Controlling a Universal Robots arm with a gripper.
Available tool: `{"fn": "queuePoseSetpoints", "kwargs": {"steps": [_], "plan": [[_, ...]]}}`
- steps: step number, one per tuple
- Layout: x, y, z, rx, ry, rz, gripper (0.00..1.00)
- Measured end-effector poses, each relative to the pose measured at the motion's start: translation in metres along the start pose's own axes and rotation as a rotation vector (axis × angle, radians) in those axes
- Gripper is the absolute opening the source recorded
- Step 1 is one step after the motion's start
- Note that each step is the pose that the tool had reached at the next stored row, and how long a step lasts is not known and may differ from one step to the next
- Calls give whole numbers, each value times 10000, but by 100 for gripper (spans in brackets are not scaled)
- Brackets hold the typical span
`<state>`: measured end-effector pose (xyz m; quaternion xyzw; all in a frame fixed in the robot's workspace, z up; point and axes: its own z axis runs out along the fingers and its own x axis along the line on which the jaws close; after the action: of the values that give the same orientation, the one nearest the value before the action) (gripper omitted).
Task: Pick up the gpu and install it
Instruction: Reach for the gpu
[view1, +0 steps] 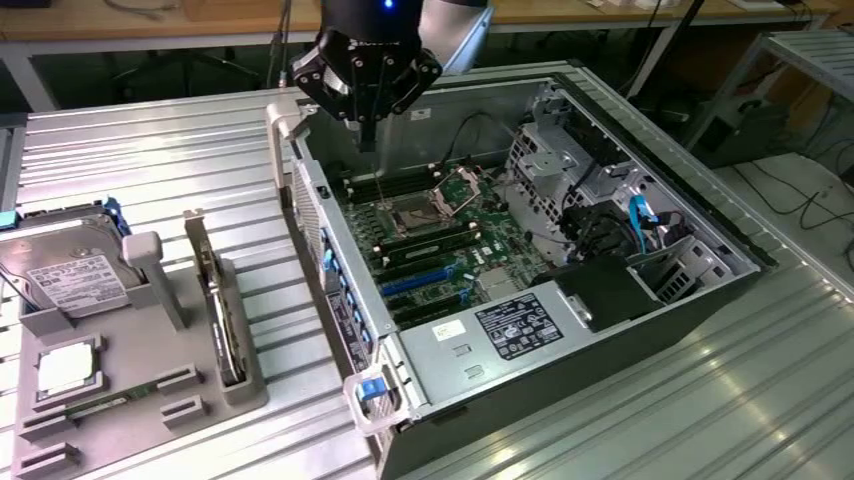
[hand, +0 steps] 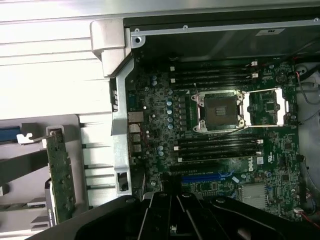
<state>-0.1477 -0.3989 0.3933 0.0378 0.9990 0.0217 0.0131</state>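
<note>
The gripper (view1: 367, 135) hung above the open computer case (view1: 694, 215), over the inside of the case close to the wall that faced the grey holder (view1: 134, 340). Its fingers were pressed together and pointed down, with nothing between them. They touched no part of the case.

The gpu (view1: 216, 295) was outside the case, standing on its long edge in a slot of the grey holder. It sat just beside the case's perforated port wall and ran roughly parallel to it. The wrist view showed its green, component-covered face and the pale metal bracket at one end. It was well apart from the gripper.

Further from the case on the same holder lay a silver hard drive (view1: 67, 278) with a white label. Beside the drive sat a square processor chip (view1: 64, 368).

Inside the case the motherboard (view1: 447, 245) lay exposed. Its processor socket (hand: 220, 111) was open between rows of dark memory slots, and a blue expansion slot (view1: 411, 283) lay beyond them, toward the labelled power supply (view1: 514, 325). Blue cables (view1: 638, 222) ran by the drive cage at the side of the case away from the holder. Case and holder both rested on a slatted metal table (view1: 160, 170).
</note>
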Motion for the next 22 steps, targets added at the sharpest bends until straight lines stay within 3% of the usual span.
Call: {"fn": "queuePoseSetpoints", "kwargs": {"steps": [8, 22], "plan": [[169, -13, -4, -1, -1, 0, 11], [349, -26, -8, 0, 3, 1, 11]]}}
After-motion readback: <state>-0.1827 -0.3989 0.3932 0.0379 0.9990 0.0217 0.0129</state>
